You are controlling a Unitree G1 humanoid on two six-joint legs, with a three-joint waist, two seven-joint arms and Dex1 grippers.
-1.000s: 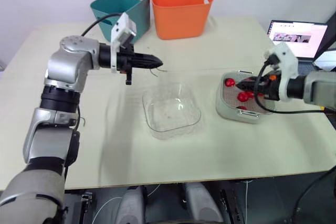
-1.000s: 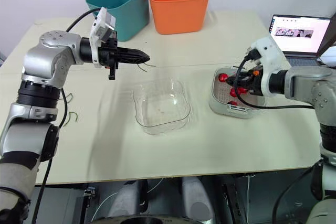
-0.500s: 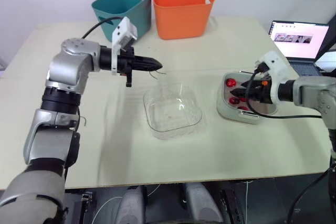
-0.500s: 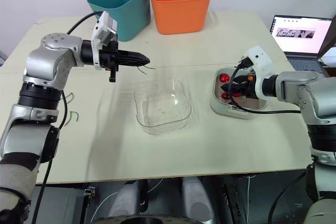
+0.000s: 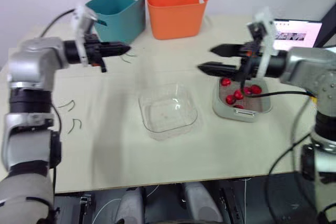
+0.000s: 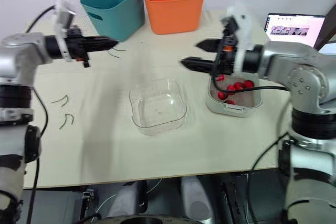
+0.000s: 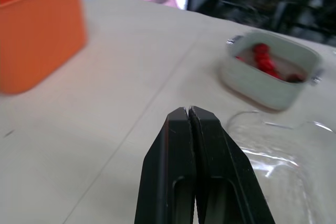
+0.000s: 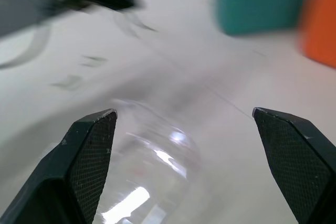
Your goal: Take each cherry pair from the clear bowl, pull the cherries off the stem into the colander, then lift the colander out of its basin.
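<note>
The clear bowl (image 5: pixel 152 129) sits in the middle of the table (image 5: pixel 157 169). It looks empty, with just a few tiny bits at the bottom. The red cherries (image 5: pixel 239 94) are all in the metal colander (image 5: pixel 261 103), and the colander sits inside its pale basin (image 5: pixel 224 109) on the right side of the table.

The left gripper (image 5: pixel 124 49) is out over the far left of the table, near the teal bin (image 5: pixel 118 11). Its two fingers are pressed tight together. A thin green stem (image 5: pixel 126 58) sticks out right at the tips, so it looks pinched there. Two more loose stems (image 5: pixel 68 104) lie on the table on the left.

The right gripper (image 5: pixel 215 59) is up in the air between the bowl and the colander. Its fingers are spread wide apart and hold nothing.

I think the picking is done and lifting the colander comes next. That part could go wrong. The colander's handles are small, so the fingers could slip off. If only one side is held, the colander could tip and the cherries could roll out. The basin might stick and come up too. The wide fingers could also bump the basin and push it.
</note>
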